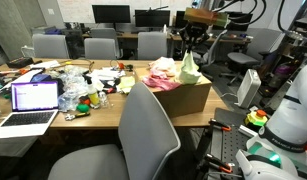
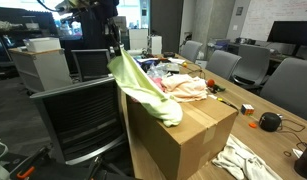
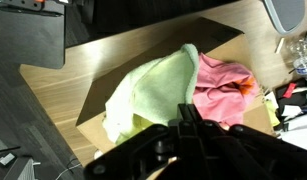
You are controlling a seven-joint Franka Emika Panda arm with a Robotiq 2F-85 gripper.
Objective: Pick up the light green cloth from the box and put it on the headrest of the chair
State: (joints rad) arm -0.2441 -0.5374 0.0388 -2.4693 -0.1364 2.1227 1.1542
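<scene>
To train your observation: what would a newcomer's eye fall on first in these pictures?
The light green cloth dangles from the jaws, its lower end draped on the cardboard box. A pink cloth lies heaped on the box, and in an exterior view a lit laptop stands on the cluttered table.

Legible text, labels, brands, numbers, signs: "FRANKA EMIKA" on the white robot arm in an exterior view. Laptop (image 1: 34, 97) screen in an exterior view shows a bright window; its content is too small to read.
</scene>
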